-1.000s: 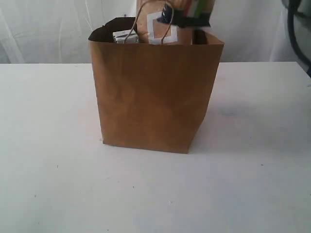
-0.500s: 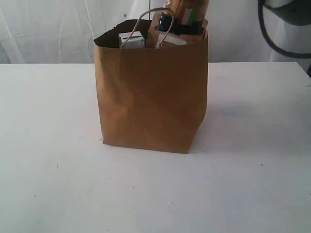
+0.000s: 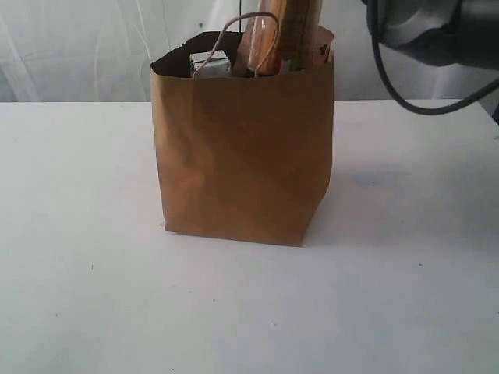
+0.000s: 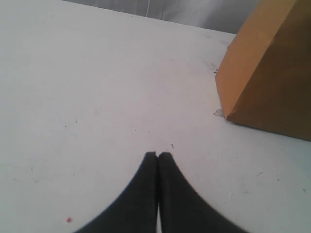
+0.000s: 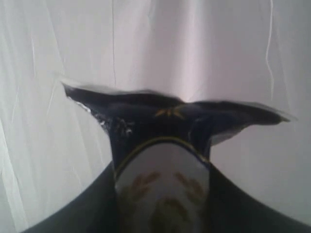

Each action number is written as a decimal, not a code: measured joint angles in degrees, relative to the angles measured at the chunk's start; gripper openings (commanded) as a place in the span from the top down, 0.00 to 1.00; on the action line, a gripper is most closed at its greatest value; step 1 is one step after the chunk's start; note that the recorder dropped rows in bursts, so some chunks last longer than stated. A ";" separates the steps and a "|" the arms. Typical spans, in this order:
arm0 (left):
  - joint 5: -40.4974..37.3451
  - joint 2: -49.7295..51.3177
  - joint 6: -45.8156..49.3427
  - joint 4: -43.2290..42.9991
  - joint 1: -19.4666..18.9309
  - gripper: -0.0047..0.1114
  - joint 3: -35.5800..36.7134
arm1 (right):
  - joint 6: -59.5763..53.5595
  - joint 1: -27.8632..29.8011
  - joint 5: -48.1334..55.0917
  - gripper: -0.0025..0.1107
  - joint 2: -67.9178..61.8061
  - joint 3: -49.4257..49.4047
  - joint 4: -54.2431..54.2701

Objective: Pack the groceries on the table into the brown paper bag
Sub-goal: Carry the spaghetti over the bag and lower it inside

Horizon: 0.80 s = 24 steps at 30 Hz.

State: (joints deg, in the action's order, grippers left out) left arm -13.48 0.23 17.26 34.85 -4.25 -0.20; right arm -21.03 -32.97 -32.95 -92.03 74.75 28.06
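The brown paper bag [image 3: 243, 156] stands upright in the middle of the table [image 3: 86, 257], its corner also in the left wrist view [image 4: 265, 82]. The spaghetti packet [image 3: 296, 31] pokes up out of the bag's mouth. My right gripper [image 5: 163, 194] is shut on the packet's dark blue and white end [image 5: 160, 145]; in the exterior view only its arm [image 3: 437, 31] shows. Inside the bag I see the top of the brown pouch [image 3: 261, 47] and a pale carton [image 3: 209, 62]. My left gripper [image 4: 158, 154] is shut and empty, low over the table beside the bag.
One twisted handle loop [image 3: 234, 27] rises over the bag's front rim. A white curtain [image 3: 70, 47] hangs behind the table. Bare white tabletop [image 4: 97, 87] lies around the bag on all visible sides.
The spaghetti packet has sunk lower into the bag. The right arm has swung in from the upper right. The bag's mouth has narrowed and the pouch's grey label has dropped from sight.
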 measured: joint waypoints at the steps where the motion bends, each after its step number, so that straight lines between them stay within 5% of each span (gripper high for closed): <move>1: 0.00 0.00 0.00 0.00 0.00 0.96 0.00 | 0.00 0.00 0.39 0.95 -0.51 0.00 -0.31; 11: 0.00 0.00 0.00 0.00 0.00 0.96 0.00 | 0.12 0.00 1.28 0.66 -2.29 1.21 -1.69; 13: 0.00 0.00 0.00 0.00 0.00 0.96 0.00 | 0.12 0.00 1.28 0.68 -2.56 1.21 -1.81; 19: 0.00 0.00 0.00 0.00 0.00 0.96 0.00 | 0.31 0.00 1.14 0.93 -2.67 1.31 -3.34; 24: 0.00 0.00 0.00 0.00 0.00 0.96 0.00 | 0.45 0.00 4.78 0.96 -2.11 2.39 -7.20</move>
State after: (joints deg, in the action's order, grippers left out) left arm -13.48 0.23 17.26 34.85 -4.25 -0.20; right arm -20.58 -32.97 -28.17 -94.14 77.14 20.86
